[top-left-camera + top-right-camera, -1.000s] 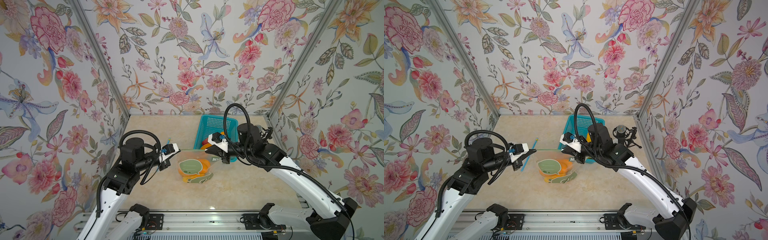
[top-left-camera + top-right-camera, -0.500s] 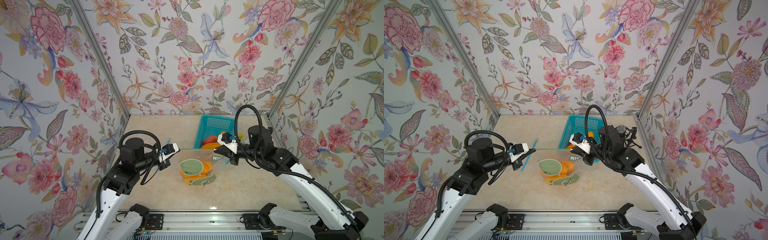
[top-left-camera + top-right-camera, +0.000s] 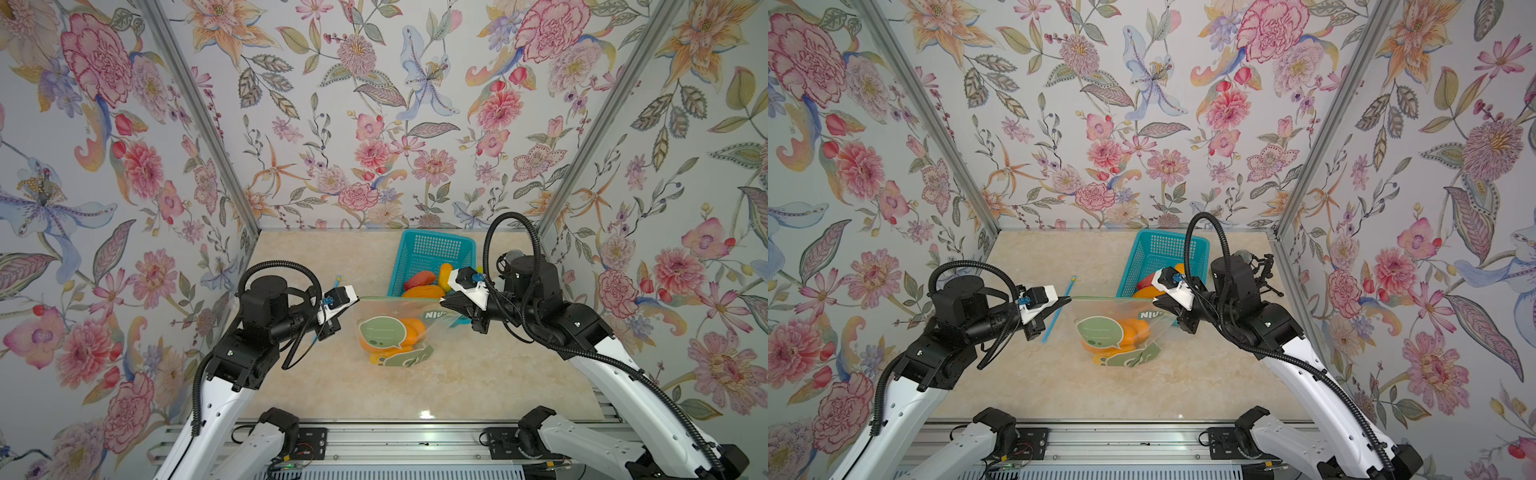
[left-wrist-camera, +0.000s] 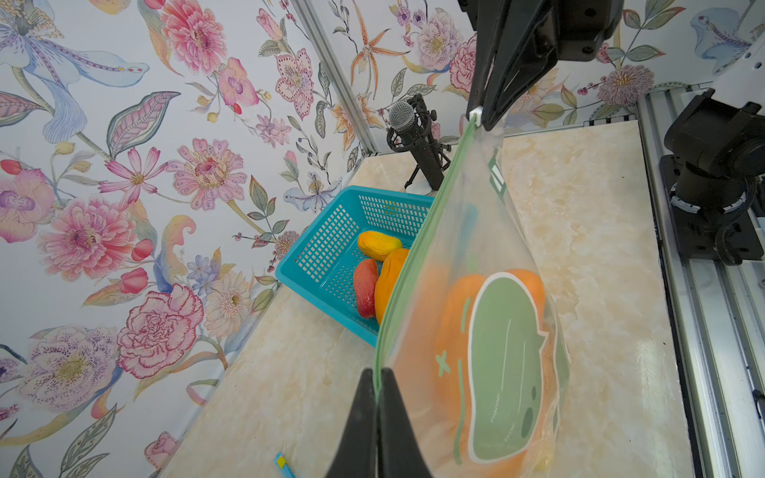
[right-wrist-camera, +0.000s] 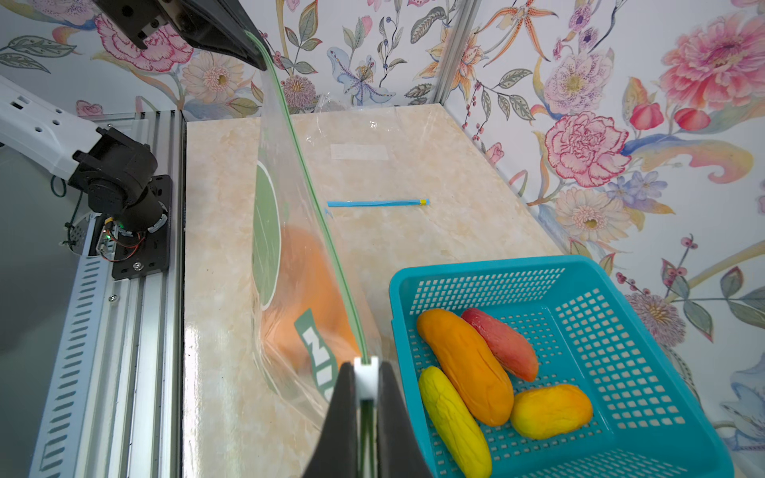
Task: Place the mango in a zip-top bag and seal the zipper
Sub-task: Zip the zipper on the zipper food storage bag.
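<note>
Bag (image 3: 382, 332): mango (image 3: 414, 332) inside
Left gripper (image 4: 376, 372): pinched shut on zipper (image 4: 452, 162) end
Right gripper (image 5: 366, 366): pinched on slider (image 5: 366, 378)

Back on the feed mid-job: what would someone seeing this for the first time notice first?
The clear zip-top bag hangs stretched between both arms, the left gripper pinching one end of its green zipper and the right gripper the other, with an orange mango inside. Just behind it, the teal basket holds four more mangoes. Loud floral wallpaper covers every wall.
</note>
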